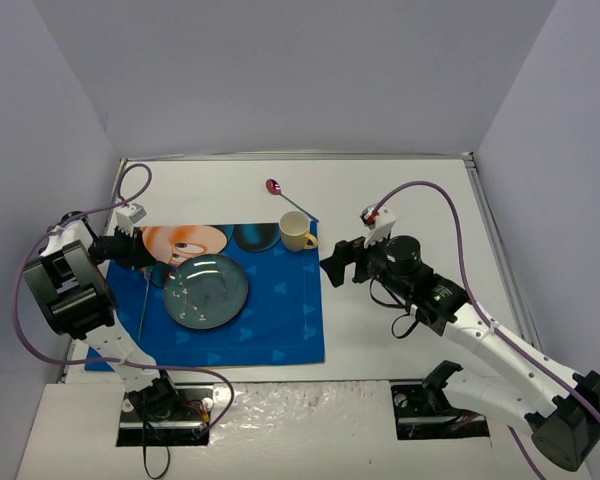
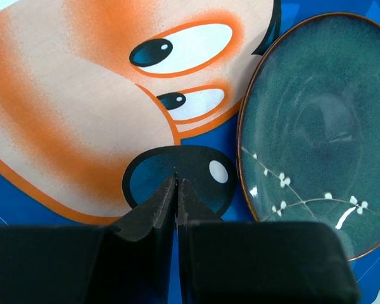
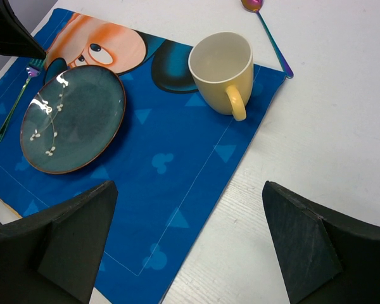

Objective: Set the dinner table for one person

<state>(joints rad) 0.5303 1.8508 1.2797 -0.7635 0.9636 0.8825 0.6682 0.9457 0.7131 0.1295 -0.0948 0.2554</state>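
My top view looks steeply down from high at the near edge, taking in the whole dinner table (image 1: 400, 190). My left wrist view hovers very close over the blue placemat (image 2: 6, 206), catching the teal plate (image 2: 316, 126). My right wrist view looks obliquely from farther back and shares both with it, adding the yellow mug (image 3: 221, 69).

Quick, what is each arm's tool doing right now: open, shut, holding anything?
Left tool: shut tight, holding nothing.
Right tool: open wide, holding nothing.
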